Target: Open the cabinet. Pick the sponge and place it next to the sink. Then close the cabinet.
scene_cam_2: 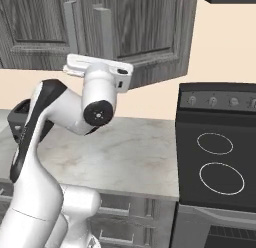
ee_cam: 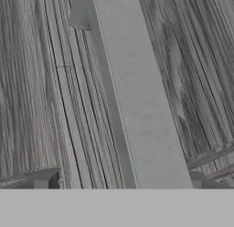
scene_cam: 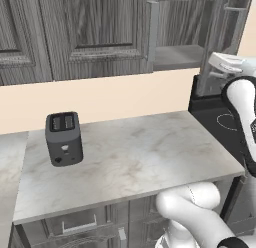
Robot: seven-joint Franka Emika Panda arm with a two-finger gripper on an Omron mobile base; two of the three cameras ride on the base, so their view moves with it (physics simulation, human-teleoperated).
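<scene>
The cabinet point(scene_cam: 95, 27) is dark grey wood-grain with panelled doors; its right door point(scene_cam_2: 145, 32) stands swung out, and two long flat silver bar handles point(scene_cam_2: 102, 34) show. In the hand view one handle point(ee_cam: 137, 98) runs between the two dark fingertips point(ee_cam: 43, 181), the gripper point(ee_cam: 121, 182) spread wide around it without clasping. One boxy black toaster point(scene_cam: 64, 138) sits on the veined marble counter point(scene_cam: 140, 157).

Arm raised high; jaws spread wide, tips barely visible.

The gripper shows at the top of the robot's own arm in the right base view. The top edge cuts off the cabinet point(scene_cam: 95, 32). The toaster point(scene_cam_2: 22, 119) peeks out from behind the arm, mostly hidden. The cabinet handle point(ee_cam: 132, 98) runs past both edges.
</scene>
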